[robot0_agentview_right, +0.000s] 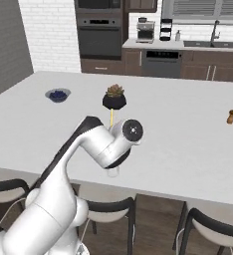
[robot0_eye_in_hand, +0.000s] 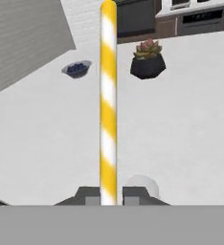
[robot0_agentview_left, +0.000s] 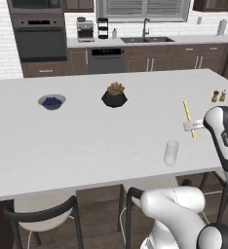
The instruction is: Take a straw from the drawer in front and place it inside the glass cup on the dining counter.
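Arm (robot0_agentview_right: 96, 144) hides most of glass cup (robot0_agentview_right: 113, 172), apparently.

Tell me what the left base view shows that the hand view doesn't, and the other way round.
Left base view: the glass cup standing clear near the dining counter's front edge, two small shakers, and the sink by the far wall.

Hand view: the straw's yellow-and-white stripes up close, clamped between the shut jaws of the gripper.

Both: the straw, the blueberry bowl and the potted succulent on the counter.
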### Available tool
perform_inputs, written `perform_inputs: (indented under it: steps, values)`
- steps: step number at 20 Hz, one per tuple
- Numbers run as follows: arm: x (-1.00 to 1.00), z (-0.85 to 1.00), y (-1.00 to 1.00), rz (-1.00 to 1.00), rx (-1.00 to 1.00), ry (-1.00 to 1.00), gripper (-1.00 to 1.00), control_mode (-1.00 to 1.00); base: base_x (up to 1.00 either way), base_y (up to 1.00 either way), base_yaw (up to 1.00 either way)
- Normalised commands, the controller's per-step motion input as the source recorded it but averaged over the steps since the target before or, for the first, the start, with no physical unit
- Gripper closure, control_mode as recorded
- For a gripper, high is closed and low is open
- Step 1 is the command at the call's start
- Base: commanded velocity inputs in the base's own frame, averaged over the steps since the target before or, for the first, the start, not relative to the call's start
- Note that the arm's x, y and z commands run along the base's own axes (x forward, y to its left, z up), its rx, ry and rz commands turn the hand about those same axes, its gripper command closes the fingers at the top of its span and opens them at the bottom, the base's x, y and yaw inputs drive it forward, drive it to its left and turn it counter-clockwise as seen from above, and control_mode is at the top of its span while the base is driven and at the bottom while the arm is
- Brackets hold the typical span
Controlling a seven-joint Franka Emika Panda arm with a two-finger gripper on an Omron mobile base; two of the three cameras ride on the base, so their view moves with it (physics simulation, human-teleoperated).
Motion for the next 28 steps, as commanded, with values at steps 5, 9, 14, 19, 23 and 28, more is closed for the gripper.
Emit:
perform_inputs:
  steps: [5, 9, 14, 19, 23, 28]
  values:
    - [0.32, -0.05, 0.2, 0.19, 0.1, -0.04, 1.0, -1.0, 0.0, 0.0, 0.0]
    - [0.31, -0.21, 0.07, 0.2, 0.01, -0.01, 1.0, -1.0, 0.0, 0.0, 0.0]
    - [0.35, -0.33, 0.0, 0.2, 0.0, -0.03, 1.0, -1.0, 0.0, 0.0, 0.0]
    - [0.27, -0.3, 0.01, 0.17, 0.0, 0.0, 1.0, -1.0, 0.0, 0.0, 0.0]
    - [0.19, -0.26, 0.0, 0.11, 0.0, -0.01, 1.0, -1.0, 0.0, 0.0, 0.0]
    - [0.15, -0.24, 0.0, 0.1, 0.0, 0.0, 1.0, -1.0, 0.0, 0.0, 0.0]
